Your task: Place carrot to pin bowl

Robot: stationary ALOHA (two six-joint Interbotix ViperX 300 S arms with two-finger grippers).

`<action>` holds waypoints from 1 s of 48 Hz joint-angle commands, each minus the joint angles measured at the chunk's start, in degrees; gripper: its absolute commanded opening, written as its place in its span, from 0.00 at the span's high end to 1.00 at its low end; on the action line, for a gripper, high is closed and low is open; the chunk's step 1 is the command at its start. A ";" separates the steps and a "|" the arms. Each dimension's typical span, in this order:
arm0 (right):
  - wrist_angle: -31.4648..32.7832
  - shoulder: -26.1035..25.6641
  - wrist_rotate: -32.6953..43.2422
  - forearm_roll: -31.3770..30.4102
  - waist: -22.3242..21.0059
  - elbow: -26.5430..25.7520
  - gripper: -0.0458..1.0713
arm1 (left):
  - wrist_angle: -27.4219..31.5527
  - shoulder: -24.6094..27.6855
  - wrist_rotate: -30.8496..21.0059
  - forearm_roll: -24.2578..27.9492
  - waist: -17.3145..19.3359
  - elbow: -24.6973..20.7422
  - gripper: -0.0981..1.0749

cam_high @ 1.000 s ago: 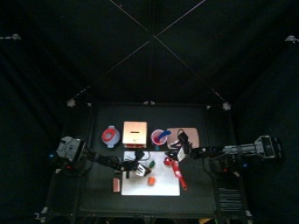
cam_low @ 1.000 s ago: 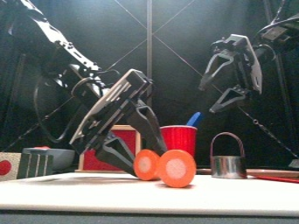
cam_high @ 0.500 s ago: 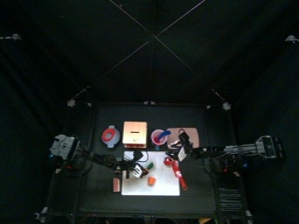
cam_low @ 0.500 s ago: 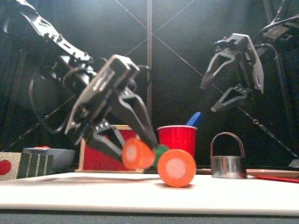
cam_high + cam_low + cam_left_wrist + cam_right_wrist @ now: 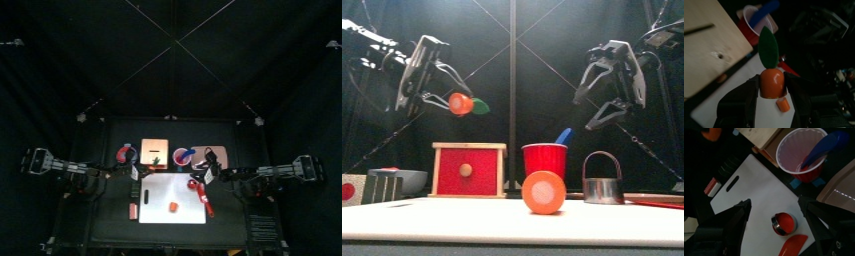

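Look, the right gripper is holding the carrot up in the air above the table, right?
Not quite: it is the left gripper that holds the carrot up above the table, as the front view shows. The right gripper hangs open and empty.

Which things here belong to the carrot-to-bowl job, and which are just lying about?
Job: carrot, held up by left gripper; pink bowl.
Lying about: orange piece, red cup, metal cup, red box.
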 commanded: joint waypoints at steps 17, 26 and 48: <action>0.00 -1.14 -0.09 0.00 -0.79 -0.26 0.04 | 1.23 -15.91 2.02 0.70 16.44 13.54 0.31; -0.09 -1.14 -0.09 0.00 -0.79 -0.09 0.04 | 5.01 -14.33 2.02 2.02 22.24 16.26 0.31; -0.35 -1.14 -0.09 0.79 -0.79 -0.26 0.04 | 7.56 -6.77 1.93 9.67 25.84 14.41 0.26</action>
